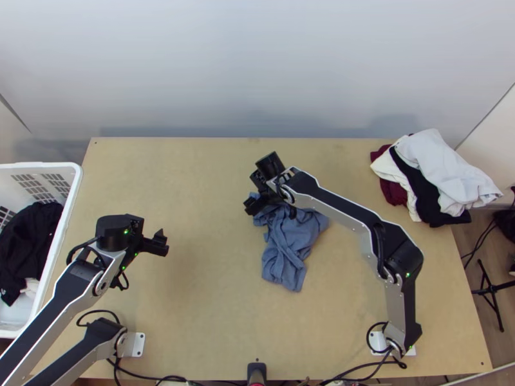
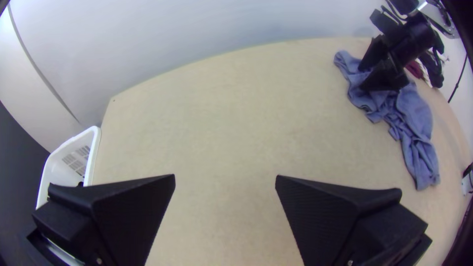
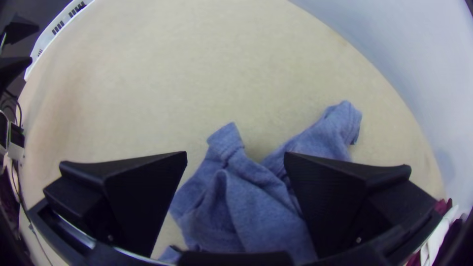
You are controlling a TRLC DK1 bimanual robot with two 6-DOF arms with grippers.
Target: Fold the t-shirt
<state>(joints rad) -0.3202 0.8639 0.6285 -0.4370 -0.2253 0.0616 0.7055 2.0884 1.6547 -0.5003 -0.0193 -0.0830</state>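
- Bin [image 1: 38, 165], far left: dark clothes inside, rim right by the table [image 1: 193, 193]. Risk judged low; a wide leftward pull on the shirt could drag cloth onto the rim.
- Left gripper [image 2: 225, 177]: fingers wide apart, nothing between them, over bare wood well apart from the shirt. If the right works alone, one-sided pulling would probably slide or twist the cloth rather than spread it. If both close in, collision over the small bundle is possible.
- Right gripper [image 3: 236, 154]: fingers parted, poised at the shirt's far end, cloth visible between them. Contact: cannot tell. Closing too high would miss; closing deep may pinch several layers, so the bunch would lift as one lump.
- Shirt [image 1: 283, 248]: bunched and creased, right of the table's middle. Two narrow ends poke out, possibly sleeves. Hem and collar not identified; a wrong corner would give a skewed fold. Folding before flattening would likely trap creases.
- Pile [image 1: 444, 174], far right corner: loosely stacked, overhanging the edge. A careless sweep of the arm could knock it off.
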